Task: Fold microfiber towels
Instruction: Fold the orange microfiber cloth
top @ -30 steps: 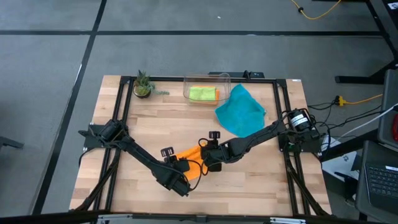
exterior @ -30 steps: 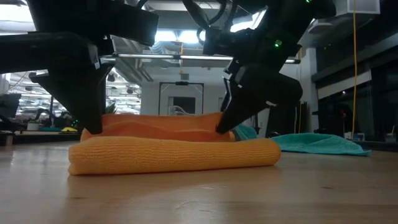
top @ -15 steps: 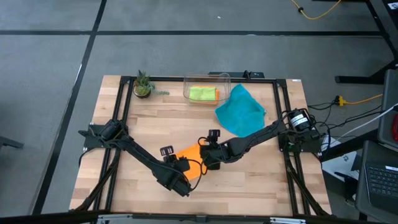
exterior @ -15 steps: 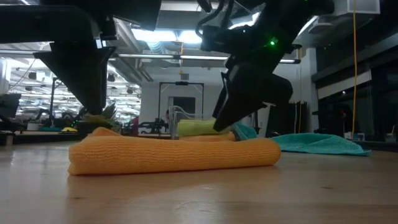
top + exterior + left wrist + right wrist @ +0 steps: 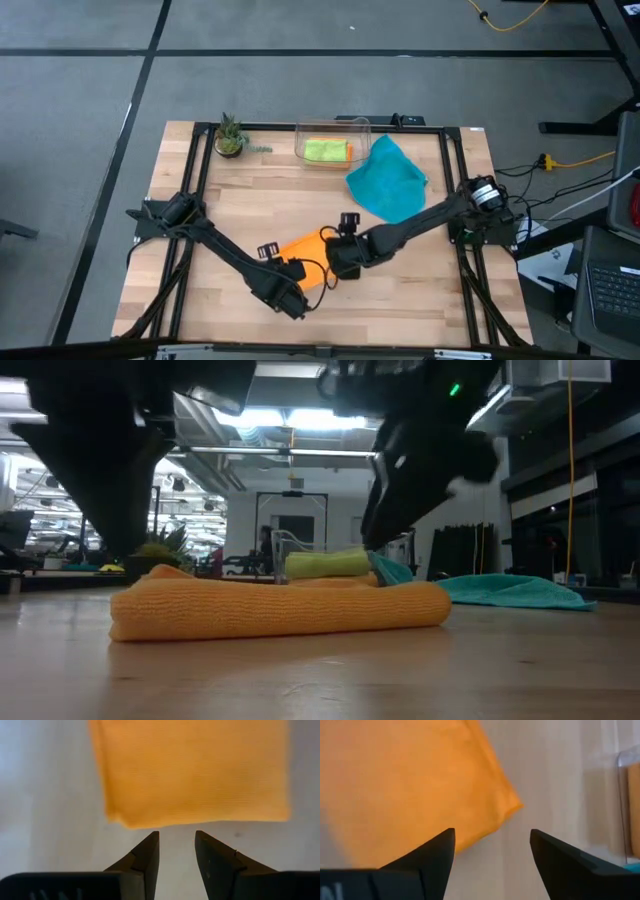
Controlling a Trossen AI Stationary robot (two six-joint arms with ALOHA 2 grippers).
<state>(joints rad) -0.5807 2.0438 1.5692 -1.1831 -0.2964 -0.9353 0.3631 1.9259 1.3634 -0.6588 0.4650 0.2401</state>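
An orange towel [image 5: 303, 249] lies folded and flat on the table near its front middle; it also shows in the low view [image 5: 280, 605]. My left gripper [image 5: 176, 836] is open and hovers above the towel's near edge [image 5: 150, 822], touching nothing. My right gripper [image 5: 492, 832] is open wide above the towel's right corner [image 5: 512, 805], also touching nothing. In the low view both grippers stand clear above the towel, the left one [image 5: 110, 510] and the right one [image 5: 400, 500].
A teal towel [image 5: 388, 178] lies spread at the back right. A clear bin [image 5: 332, 128] at the far edge holds a lime green towel [image 5: 322, 150] and an orange one [image 5: 348, 152]. A small potted plant [image 5: 230, 135] stands at the back left.
Both grippers have let go of the orange towel's raised upper layer and gone up. That layer has dropped flat onto the lower one, so the towel now lies folded. My right gripper has also opened wider.
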